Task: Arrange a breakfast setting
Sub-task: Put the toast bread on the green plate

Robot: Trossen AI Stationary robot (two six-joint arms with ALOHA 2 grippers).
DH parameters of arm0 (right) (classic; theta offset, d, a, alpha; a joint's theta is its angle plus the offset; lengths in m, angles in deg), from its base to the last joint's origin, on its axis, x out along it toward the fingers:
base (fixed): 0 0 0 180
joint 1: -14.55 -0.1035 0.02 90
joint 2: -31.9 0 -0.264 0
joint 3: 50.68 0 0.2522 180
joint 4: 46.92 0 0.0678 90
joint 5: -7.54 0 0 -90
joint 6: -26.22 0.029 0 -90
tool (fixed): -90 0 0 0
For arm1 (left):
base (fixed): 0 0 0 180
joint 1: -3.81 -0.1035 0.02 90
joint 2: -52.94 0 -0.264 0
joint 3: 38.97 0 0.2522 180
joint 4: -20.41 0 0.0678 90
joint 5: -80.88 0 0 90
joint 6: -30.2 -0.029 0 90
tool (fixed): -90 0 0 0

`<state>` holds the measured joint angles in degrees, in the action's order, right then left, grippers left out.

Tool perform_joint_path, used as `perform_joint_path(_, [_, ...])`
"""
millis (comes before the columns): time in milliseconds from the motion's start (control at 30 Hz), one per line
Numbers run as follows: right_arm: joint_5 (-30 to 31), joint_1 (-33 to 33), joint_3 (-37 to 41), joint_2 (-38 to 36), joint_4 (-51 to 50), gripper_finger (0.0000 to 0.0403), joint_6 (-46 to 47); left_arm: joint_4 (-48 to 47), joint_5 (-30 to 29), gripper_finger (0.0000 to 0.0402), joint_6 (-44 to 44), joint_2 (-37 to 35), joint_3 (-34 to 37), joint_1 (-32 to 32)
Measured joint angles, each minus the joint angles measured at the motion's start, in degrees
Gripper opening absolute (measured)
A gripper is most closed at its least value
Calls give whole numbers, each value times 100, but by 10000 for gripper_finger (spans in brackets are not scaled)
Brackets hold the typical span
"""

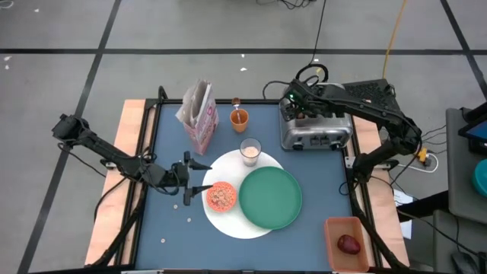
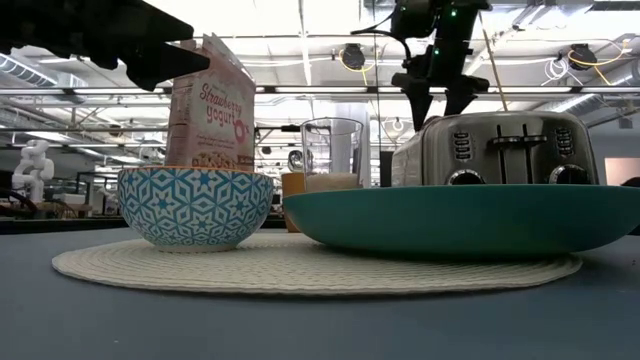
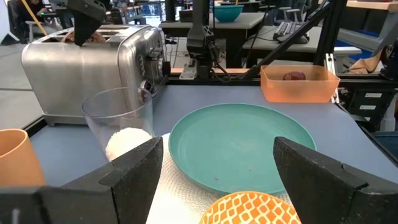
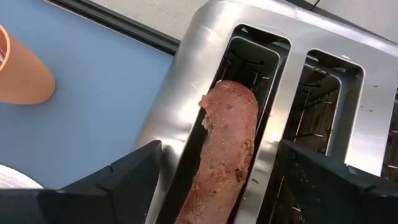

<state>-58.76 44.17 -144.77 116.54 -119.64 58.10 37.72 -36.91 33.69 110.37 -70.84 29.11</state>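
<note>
A bagel half [image 4: 227, 149] stands on edge in the slot of the silver toaster [image 1: 316, 131] nearest the orange cup, its top sticking out. My right gripper [image 4: 217, 149] hovers open above it, slanting down, one finger on either side and touching nothing. My left gripper [image 1: 199, 176] waits open and level beside the orange-patterned bowl [image 1: 221, 196]. The bowl and the green plate [image 1: 271, 198] sit on the large white round placemat [image 1: 228, 222]. The milk glass [image 1: 250, 151], the orange cup [image 1: 240, 119] and the pink cereal box [image 1: 199, 116] stand behind them.
A tan bin [image 1: 348, 242] at the near right corner holds a dark-red fruit [image 1: 349, 244]. A few small pale bits [image 1: 190, 221] lie on the blue tabletop near the left arm. Bare table shows along the near edge and left of the placemat.
</note>
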Motion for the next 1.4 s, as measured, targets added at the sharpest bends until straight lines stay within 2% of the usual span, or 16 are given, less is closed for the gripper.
perform_joint_path(1133, [15, -7, -2, 3, 144, 313, -253, 0, 0, 308, 26, 0, 0, 0])
perform_joint_path(1400, [13, -7, -298, 4, -51, 313, -259, 0, 0, 308, 33, 0, 0, 0])
